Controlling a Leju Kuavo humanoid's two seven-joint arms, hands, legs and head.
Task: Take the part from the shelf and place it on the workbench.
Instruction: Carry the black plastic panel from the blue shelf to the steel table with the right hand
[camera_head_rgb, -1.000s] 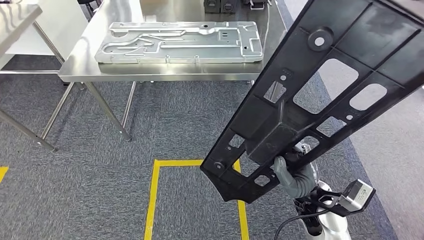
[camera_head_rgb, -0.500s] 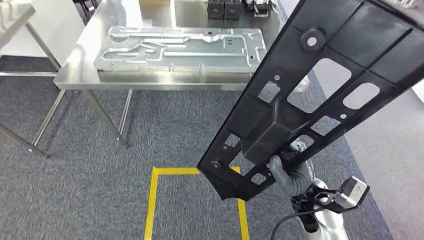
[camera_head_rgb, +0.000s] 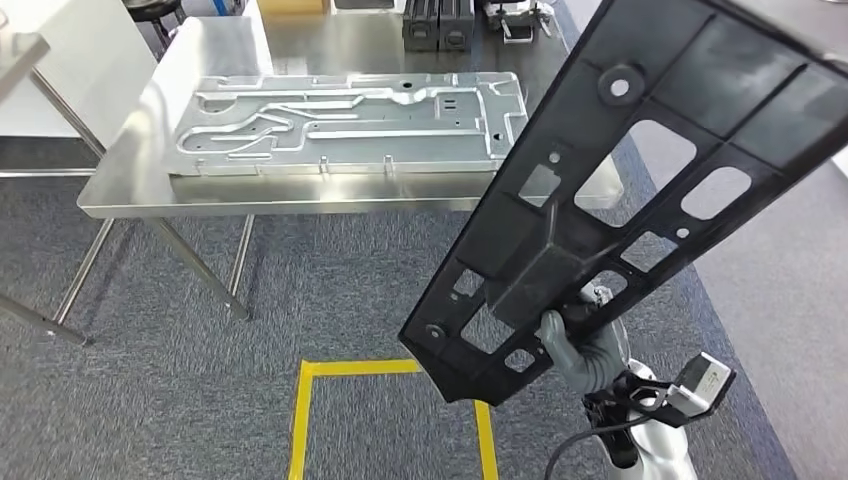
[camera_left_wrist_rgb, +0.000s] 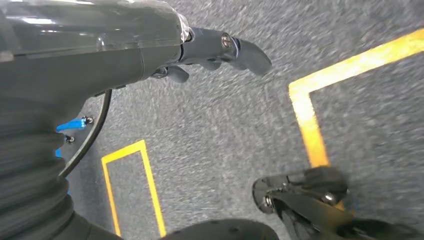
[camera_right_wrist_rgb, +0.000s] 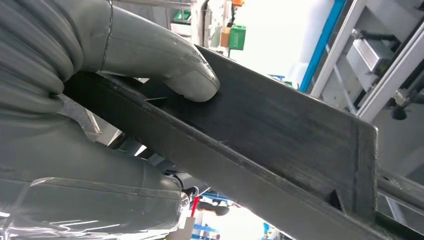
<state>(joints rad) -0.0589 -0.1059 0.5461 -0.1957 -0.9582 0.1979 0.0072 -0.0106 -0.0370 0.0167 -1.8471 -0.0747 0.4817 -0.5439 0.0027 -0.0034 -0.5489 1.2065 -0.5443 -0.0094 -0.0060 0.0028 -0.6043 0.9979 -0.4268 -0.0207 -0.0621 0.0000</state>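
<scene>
A: What takes up the most room here?

B: The grey carpeted floor (camera_head_rgb: 330, 290), with yellow tape lines (camera_head_rgb: 305, 415) marking a box on it. Beyond it stands a steel tabletop (camera_head_rgb: 135, 165) on slanted metal legs.

A: And what lies on that tabletop?

B: A broad, flat silver metal plate (camera_head_rgb: 350, 122) with stamped ribs and channels, lying flat near the front edge. Behind it, at the far edge, stand some dark boxes (camera_head_rgb: 437, 25).

A: Where is the part itself?

B: The black part (camera_head_rgb: 640, 170) is a long plastic panel with cut-out windows and round holes. It is up in the air on the right, tilted, running from low near the tape box up to the top right corner. Its upper stretch overlaps the tabletop's right end in the head view; it is not resting on anything.

A: Who holds it?

B: The right robot hand (camera_head_rgb: 583, 350) grips it at the lower end. In the right wrist view the thick grey thumb (camera_right_wrist_rgb: 170, 62) presses on the part's dark face, the edge clamped against the palm.

A: And the other one?

B: The left robot hand (camera_left_wrist_rgb: 220, 50) hangs over the carpet, holding nothing, its dark fingers stretched out and slightly bent.
</scene>
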